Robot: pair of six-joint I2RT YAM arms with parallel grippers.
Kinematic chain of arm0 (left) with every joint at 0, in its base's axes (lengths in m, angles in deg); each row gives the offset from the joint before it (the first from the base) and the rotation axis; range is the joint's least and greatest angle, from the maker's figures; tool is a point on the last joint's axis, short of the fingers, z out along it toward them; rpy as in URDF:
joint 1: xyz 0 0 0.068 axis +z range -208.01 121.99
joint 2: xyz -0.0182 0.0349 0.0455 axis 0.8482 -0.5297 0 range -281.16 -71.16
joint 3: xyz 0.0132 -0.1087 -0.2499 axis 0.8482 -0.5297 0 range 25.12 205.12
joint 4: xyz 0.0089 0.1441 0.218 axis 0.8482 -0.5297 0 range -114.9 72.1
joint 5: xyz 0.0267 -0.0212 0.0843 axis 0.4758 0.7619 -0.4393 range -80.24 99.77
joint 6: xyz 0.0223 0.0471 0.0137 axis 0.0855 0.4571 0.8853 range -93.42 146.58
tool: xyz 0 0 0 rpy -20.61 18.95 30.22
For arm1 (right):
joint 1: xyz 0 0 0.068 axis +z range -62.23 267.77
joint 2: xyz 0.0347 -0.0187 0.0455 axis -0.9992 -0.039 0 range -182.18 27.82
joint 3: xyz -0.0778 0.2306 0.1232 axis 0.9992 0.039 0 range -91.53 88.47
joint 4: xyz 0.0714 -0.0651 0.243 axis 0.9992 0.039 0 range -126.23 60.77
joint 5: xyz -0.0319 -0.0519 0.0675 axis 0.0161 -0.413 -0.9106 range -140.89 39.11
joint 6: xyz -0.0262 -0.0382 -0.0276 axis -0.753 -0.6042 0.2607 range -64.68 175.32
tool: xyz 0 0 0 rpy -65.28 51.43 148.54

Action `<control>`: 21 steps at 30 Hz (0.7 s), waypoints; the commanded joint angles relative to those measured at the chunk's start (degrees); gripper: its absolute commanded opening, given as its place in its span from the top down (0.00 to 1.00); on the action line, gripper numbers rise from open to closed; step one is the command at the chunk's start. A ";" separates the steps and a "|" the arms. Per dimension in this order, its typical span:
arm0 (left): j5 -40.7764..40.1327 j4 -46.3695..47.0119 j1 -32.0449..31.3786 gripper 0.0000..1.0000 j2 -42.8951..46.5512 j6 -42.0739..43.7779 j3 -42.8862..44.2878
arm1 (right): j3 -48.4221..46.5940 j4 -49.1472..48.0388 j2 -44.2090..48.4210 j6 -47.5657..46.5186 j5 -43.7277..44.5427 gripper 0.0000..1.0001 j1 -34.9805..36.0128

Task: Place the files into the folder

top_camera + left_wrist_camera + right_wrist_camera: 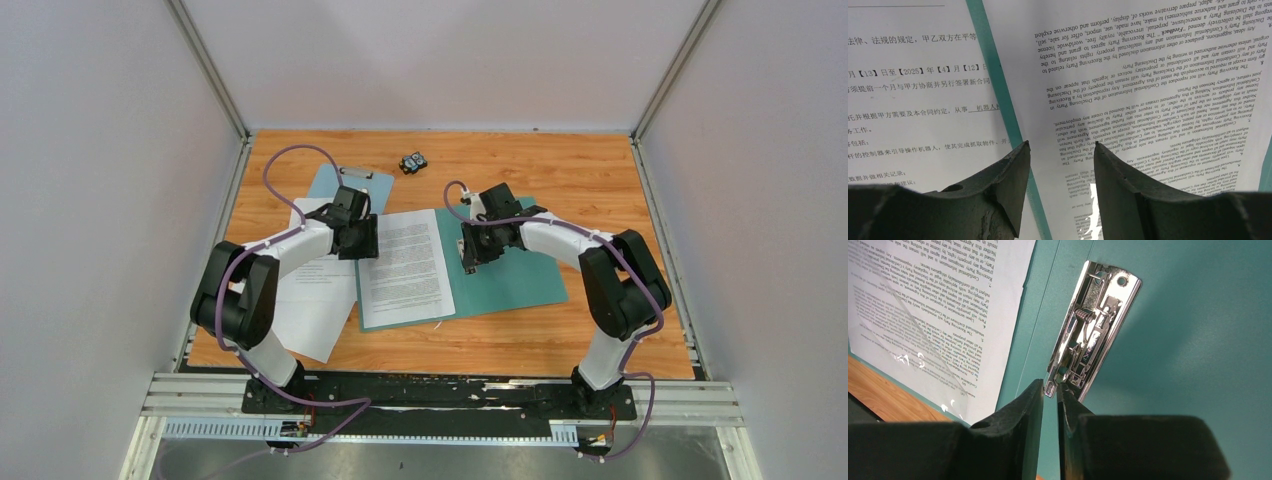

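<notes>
While the left gripper (1061,145) gapes above the files (1148,75), the right gripper (1049,384) (nearly closed) is at the clip (1093,325).

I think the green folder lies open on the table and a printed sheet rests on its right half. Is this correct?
Not quite: the sheet rests on the left half of the open folder. The top view shows it.

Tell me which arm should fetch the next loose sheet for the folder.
Left. The left end effector hangs open at the folder's left edge, partly over the loose sheets there. The right end effector sits with jaws narrowed at the metal clip, across the folder from those sheets.
</notes>
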 commanded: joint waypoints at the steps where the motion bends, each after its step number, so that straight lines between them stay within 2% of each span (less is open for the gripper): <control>1: -1.18 0.24 0.07 0.43 -0.76 0.95 1.80 | 0.87 -3.18 -0.17 -0.45 -2.07 0.83 -0.61; 21: -1.47 0.84 0.07 0.43 -1.45 0.65 2.04 | 3.99 -5.59 -2.50 0.47 -3.69 0.83 -1.84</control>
